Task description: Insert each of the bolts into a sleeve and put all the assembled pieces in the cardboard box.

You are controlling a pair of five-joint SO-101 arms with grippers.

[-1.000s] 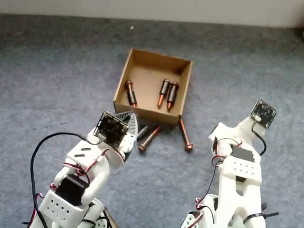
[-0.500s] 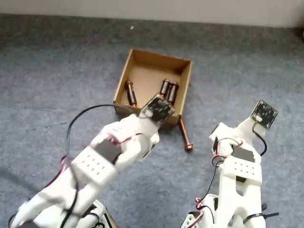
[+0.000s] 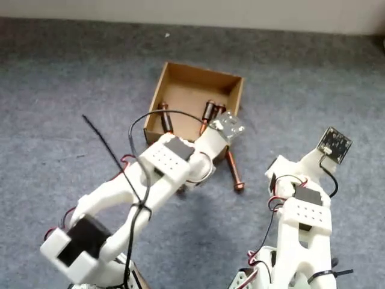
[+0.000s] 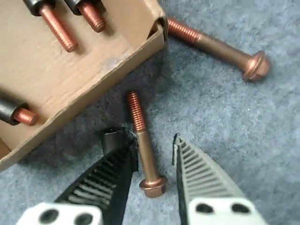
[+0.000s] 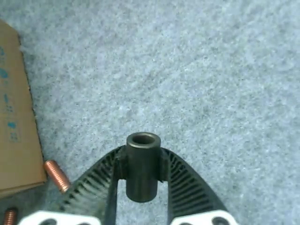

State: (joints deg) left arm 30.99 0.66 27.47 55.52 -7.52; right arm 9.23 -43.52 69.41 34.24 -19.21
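Note:
On the grey carpet by the cardboard box [image 4: 70,70] lies a copper bolt [image 4: 140,126], and my left gripper [image 4: 155,143] stands open with a finger on each side of it. A dark sleeve [image 4: 112,138] peeks out beside the black finger. A second bolt [image 4: 215,47] lies past the box corner, seen too as a bolt [image 3: 234,171] in the high view. The box [image 3: 180,81] holds three sleeved bolts [image 3: 165,118]. My right gripper [image 5: 142,159] is shut on a dark sleeve [image 5: 143,176], held upright above the carpet.
The left arm [image 3: 171,162] stretches across the front wall of the box, with its black cable looping above it. The right arm [image 3: 304,205] stands at the lower right. Open carpet lies all around the box.
The left arm has swung from the lower left to the right and forward, over the box's front corner, and now covers the bolt and sleeve lying there. The right arm has kept still.

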